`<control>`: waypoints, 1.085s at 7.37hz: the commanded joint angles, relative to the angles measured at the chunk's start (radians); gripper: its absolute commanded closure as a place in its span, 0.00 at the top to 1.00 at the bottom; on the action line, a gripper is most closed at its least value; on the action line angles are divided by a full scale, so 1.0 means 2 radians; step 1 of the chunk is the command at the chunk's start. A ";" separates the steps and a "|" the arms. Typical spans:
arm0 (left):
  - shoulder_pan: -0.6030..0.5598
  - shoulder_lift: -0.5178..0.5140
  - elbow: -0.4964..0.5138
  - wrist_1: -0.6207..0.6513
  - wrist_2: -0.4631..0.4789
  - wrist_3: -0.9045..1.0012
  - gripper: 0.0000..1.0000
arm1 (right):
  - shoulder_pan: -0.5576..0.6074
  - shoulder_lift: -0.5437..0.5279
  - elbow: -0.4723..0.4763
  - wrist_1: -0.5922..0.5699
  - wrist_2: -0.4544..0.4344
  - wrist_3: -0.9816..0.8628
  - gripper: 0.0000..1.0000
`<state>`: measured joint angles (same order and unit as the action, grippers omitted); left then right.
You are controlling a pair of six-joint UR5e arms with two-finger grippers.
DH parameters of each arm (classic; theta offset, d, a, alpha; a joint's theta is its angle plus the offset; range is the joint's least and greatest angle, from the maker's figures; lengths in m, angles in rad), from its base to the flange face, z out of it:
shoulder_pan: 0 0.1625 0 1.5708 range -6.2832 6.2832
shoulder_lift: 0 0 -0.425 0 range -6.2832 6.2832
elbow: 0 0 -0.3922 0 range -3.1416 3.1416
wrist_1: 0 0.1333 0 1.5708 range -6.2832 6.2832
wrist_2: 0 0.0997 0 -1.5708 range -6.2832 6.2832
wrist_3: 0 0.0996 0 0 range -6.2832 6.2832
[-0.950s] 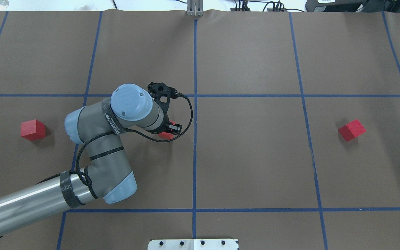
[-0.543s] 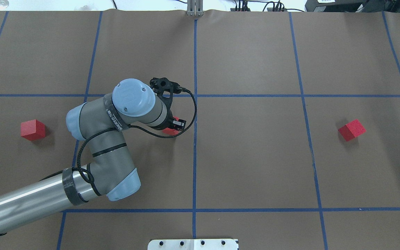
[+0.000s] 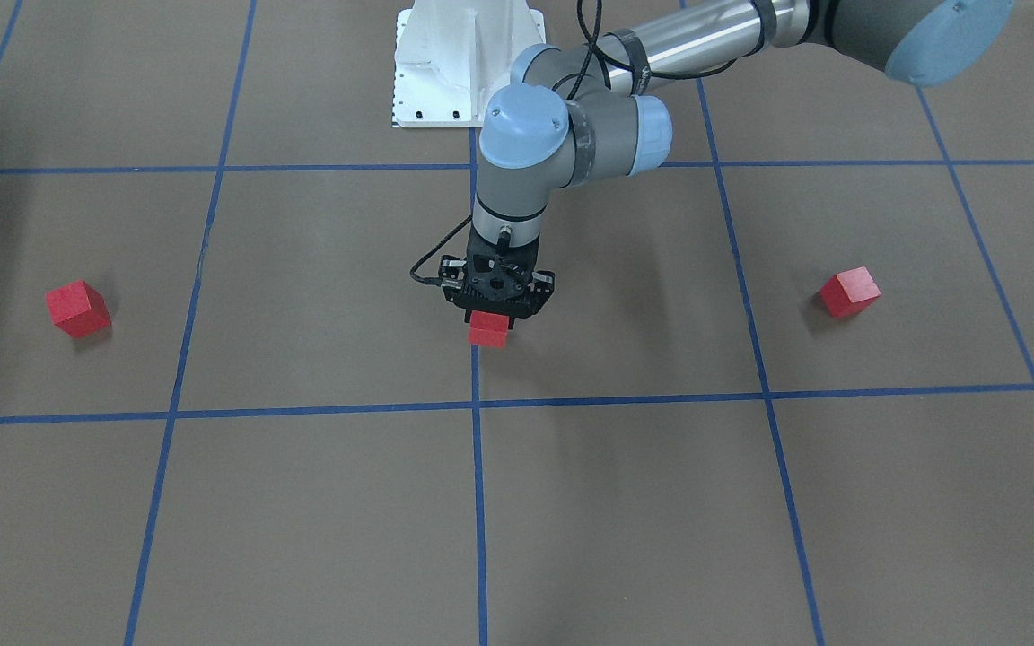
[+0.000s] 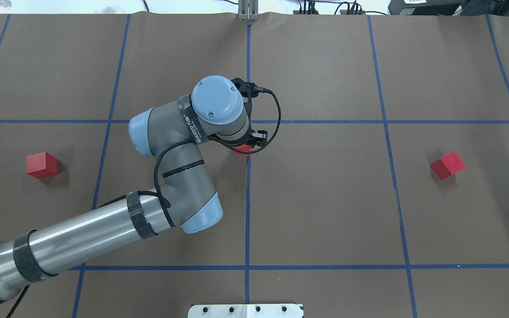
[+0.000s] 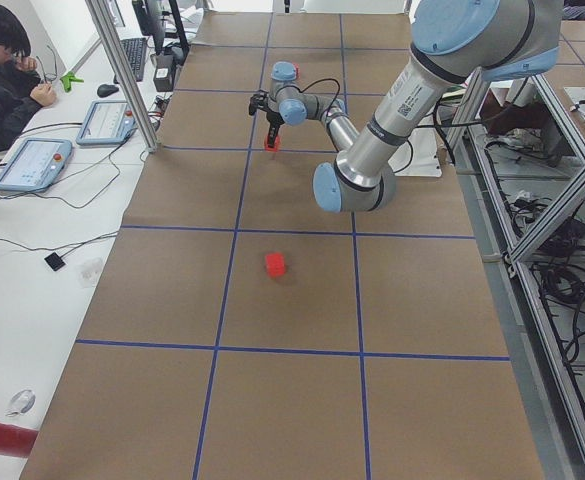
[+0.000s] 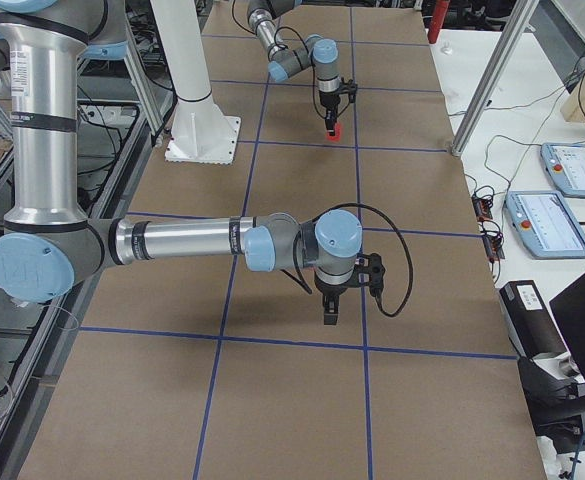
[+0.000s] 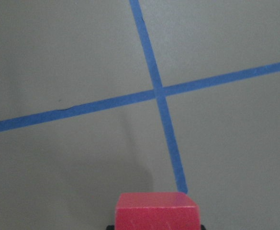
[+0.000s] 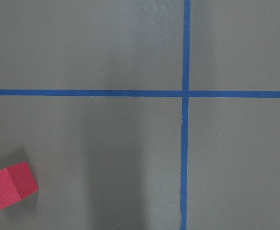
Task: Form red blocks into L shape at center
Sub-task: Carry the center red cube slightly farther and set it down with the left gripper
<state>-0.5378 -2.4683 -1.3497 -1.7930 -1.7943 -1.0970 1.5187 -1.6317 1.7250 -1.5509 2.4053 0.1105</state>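
Over the brown table, the left hand clamps a red block, mostly hidden overhead.

A red block fills the bottom middle of the view, its lower part cut off by the edge; a dark sliver of the left tool shows at each lower corner, hard against its sides; beyond lies the matte brown surface; two blue tape lines cross on it, one running down to the block's upper right corner; a faint shadow lies just above the block.
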 commanded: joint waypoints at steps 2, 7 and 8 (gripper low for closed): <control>0.000 -0.019 0.033 -0.002 0.004 -0.014 0.00 | 0.000 0.001 0.002 0.000 0.000 0.000 0.99; 0.000 -0.026 0.051 -0.004 0.004 -0.033 0.15 | 0.000 0.000 0.003 0.000 -0.001 0.000 0.99; 0.001 -0.026 0.053 -0.005 0.004 -0.032 0.39 | 0.000 0.000 0.003 0.000 0.000 0.000 0.99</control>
<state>-0.5364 -2.5175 -1.2509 -1.8002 -1.7858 -1.1603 1.5186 -1.6322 1.7303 -1.5509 2.4042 0.1104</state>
